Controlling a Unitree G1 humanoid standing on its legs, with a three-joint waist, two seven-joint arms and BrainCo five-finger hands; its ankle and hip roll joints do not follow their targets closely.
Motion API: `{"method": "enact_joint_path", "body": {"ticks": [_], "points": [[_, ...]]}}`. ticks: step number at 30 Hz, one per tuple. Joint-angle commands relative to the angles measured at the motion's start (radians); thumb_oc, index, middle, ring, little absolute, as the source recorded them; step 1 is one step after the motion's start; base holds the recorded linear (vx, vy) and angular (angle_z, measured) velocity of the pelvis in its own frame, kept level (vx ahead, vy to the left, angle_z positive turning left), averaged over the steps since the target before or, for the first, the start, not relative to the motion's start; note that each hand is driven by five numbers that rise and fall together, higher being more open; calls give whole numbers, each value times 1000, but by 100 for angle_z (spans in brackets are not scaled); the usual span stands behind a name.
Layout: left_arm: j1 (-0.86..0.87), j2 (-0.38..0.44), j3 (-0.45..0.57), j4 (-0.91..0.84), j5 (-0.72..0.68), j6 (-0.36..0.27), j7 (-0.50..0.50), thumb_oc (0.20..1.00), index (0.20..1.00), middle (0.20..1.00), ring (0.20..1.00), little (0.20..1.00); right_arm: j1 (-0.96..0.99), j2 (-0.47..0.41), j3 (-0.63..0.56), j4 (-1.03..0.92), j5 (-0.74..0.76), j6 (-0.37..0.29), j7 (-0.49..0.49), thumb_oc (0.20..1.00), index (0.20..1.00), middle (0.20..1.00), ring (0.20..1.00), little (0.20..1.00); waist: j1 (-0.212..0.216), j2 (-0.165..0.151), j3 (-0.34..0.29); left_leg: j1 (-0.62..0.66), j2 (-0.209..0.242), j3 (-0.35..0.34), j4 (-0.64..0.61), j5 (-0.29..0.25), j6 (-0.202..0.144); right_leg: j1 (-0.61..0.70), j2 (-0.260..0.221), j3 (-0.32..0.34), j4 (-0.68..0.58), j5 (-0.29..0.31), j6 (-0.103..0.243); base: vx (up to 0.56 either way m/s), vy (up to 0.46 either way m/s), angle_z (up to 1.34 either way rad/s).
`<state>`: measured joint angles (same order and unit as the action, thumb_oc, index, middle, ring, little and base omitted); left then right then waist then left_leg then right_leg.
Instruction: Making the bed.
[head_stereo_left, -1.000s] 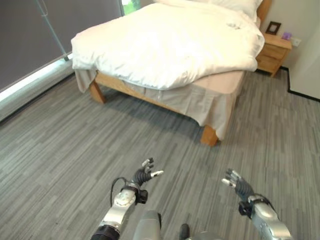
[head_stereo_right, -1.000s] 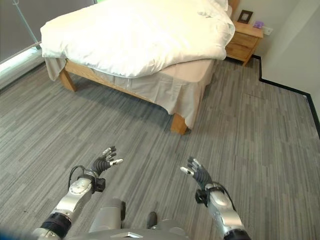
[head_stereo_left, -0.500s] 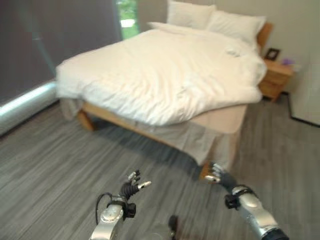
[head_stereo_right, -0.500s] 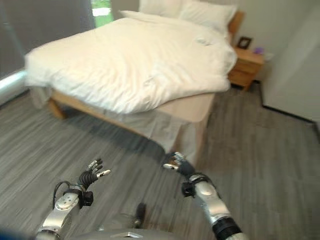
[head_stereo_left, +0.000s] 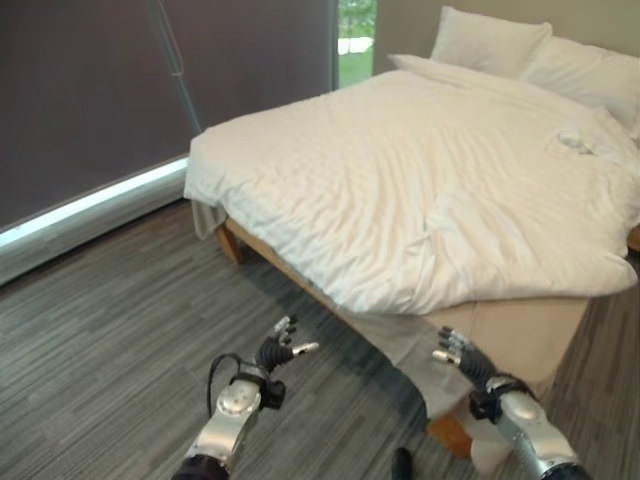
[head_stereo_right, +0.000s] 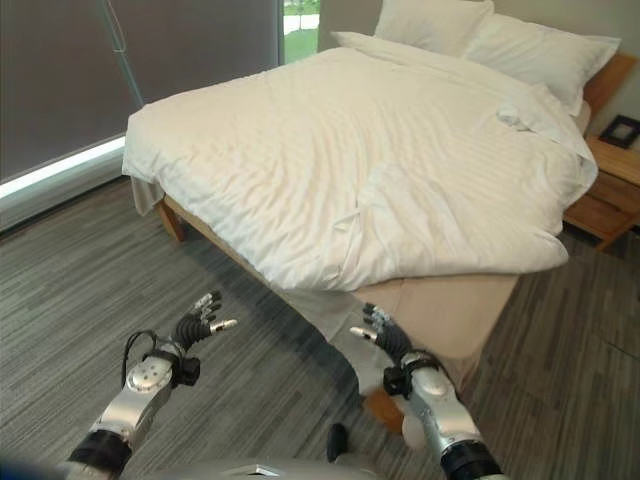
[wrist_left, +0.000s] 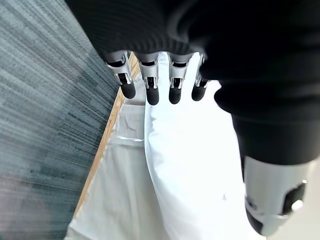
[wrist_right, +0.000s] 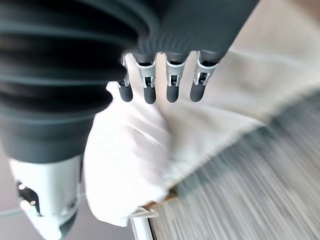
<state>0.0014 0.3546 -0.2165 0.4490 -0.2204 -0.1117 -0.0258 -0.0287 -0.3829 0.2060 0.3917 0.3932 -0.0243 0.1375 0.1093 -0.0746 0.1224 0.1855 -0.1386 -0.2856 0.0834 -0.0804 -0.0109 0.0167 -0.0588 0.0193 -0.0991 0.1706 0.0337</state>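
1. A dark window blind (head_stereo_left: 90, 90) runs along the far left wall, with a pale strip at its foot where it meets the grey striped floor (head_stereo_left: 90, 340)
2. The left hand (head_stereo_left: 278, 351) hangs over bare floor, short of the bed and apart from it; its fingers (wrist_left: 150, 92) are straight and relaxed, thumb out to the side, and it holds nothing
3. The bed (head_stereo_left: 245, 245) stands ahead on a wooden frame, its near left corner toward the blind. A white duvet (head_stereo_left: 420, 190) covers most of it, rumpled, with a raised fold near the middle and its near edge hanging over the foot
4. Below that edge a beige sheet (head_stereo_left: 520, 325) shows on the mattress, and a pale cloth hangs over the frame, short of the floor
5. The right hand (head_stereo_left: 458, 357) is in front of the pale cloth at the foot, near a wooden leg; its fingers (wrist_right: 172, 90) are straight and spread, empty, whether it touches the cloth I cannot tell
6. Two pillows (head_stereo_right: 545, 50) lie at the head, and a wooden nightstand (head_stereo_right: 610, 190) stands at the far right
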Motion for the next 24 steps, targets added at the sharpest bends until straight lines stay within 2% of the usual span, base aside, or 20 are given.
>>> {"method": "enact_joint_path", "body": {"ticks": [1, 3, 6, 8, 10, 11, 12, 14, 16, 17, 18, 20, 23, 24], "points": [[-74, 3, -19, -33, -34, -47, -16, 1000, 1000, 1000, 1000, 1000, -60, -74, -79, -157, 8, -81, -44, 1000, 1000, 1000, 1000, 1000, -7, -20, 36, -186, 150, 23, 24, 147, -61, 50, -35, -75, 39, -49, 44, 22, -153, 87], [-69, 5, -25, -45, -22, -44, -21, 1000, 1000, 1000, 1000, 1000, -61, -88, -98, -175, 13, -83, -51, 1000, 1000, 1000, 1000, 1000, -9, -23, 40, -197, 149, 32, 36, 150, -61, 62, -36, -88, 29, -49, 40, 38, -144, 90], [-46, 15, -39, -71, -20, -41, -45, 1000, 1000, 1000, 1000, 1000, -87, -134, -138, -207, 13, -92, -67, 1000, 1000, 1000, 1000, 1000, -5, -23, 26, -205, 135, 38, -59, 150, -48, 69, -34, -97, 12, -58, 44, 85, -95, 21], [-26, 32, -50, -79, -7, -41, -68, 1000, 1000, 1000, 1000, 1000, -102, -193, -169, -261, -20, -102, -74, 1000, 1000, 1000, 1000, 1000, -5, -12, 8, -212, 108, 50, -146, 173, -25, 68, -13, -80, 12, -61, 43, 143, -57, -2], [-19, 49, -63, -91, -8, -43, -85, 1000, 1000, 1000, 1000, 1000, -110, -233, -208, -289, -28, -104, -80, 1000, 1000, 1000, 1000, 1000, -15, -4, -4, -192, 102, 52, -158, 162, -14, 68, 2, -51, 15, -74, 43, 138, 37, -42], [-25, 69, -76, -102, -9, -48, -96, 1000, 1000, 1000, 1000, 1000, -132, -246, -222, -296, -15, -115, -87, 1000, 1000, 1000, 1000, 1000, -34, 4, -17, -176, 99, 58, -171, 157, -12, 63, 10, -24, 12, -70, 40, 118, 82, -64], [-25, 69, -76, -102, -9, -48, -96, 1000, 1000, 1000, 1000, 1000, -132, -247, -222, -296, -15, -115, -87, 1000, 1000, 1000, 1000, 1000, -32, 4, -17, -175, 100, 60, -171, 156, -12, 63, 11, -22, 12, -69, 40, 109, 92, -46], [-25, 92, -73, -134, -45, -40, -116, 1000, 1000, 1000, 1000, 1000, -97, -275, -261, -372, -6, -116, -77, 1000, 1000, 1000, 1000, 1000, -62, 8, -30, -158, 103, 101, -171, 139, -6, 52, 13, 13, 12, -71, 50, 90, 103, -61], [-25, 93, -74, -134, -46, -40, -117, 1000, 1000, 1000, 1000, 1000, -94, -275, -263, -374, -6, -114, -77, 1000, 1000, 1000, 1000, 1000, -57, 8, -30, -157, 104, 105, -171, 138, -6, 52, 14, 17, 12, -71, 50, 47, 79, -69], [-68, 104, -87, -149, -75, -36, -127, 1000, 1000, 1000, 1000, 1000, -48, -298, -283, -411, -24, -106, -58, 1000, 1000, 1000, 1000, 1000, -90, 6, -26, -151, 110, 156, -171, 121, 4, 28, 17, 70, 12, -57, 67, 36, 89, -68], [-69, 103, -88, -148, -75, -36, -127, 1000, 1000, 1000, 1000, 1000, -47, -298, -285, -411, -24, -106, -57, 1000, 1000, 1000, 1000, 1000, -84, 6, -26, -150, 111, 161, -171, 120, 4, 27, 18, 76, 12, -56, 67, 43, 126, -64], [-142, 96, -118, -133, -86, -36, -122, 1000, 1000, 1000, 1000, 1000, -12, -309, -291, -419, -35, -94, -47, 1000, 1000, 1000, 1000, 1000, -115, -1, -24, -145, 115, 212, -171, 100, 12, -2, 20, 125, 12, -39, 87, -3, 109, -70], [-209, 72, -135, -117, -96, -34, -110, 1000, 1000, 1000, 1000, 1000, 21, -316, -312, -429, -63, -85, -53, 1000, 1000, 1000, 1000, 1000, -141, -7, -22, -135, 118, 266, -171, 83, 18, -29, 25, 178, 12, -20, 108, -16, 86, -78], [-211, 72, -136, -115, -96, -35, -110, 1000, 1000, 1000, 1000, 1000, 22, -316, -314, -430, -63, -84, -53, 1000, 1000, 1000, 1000, 1000, -137, -6, -21, -135, 118, 270, -171, 82, 18, -30, 26, 182, 12, -20, 108, -10, 22, -54]]}}
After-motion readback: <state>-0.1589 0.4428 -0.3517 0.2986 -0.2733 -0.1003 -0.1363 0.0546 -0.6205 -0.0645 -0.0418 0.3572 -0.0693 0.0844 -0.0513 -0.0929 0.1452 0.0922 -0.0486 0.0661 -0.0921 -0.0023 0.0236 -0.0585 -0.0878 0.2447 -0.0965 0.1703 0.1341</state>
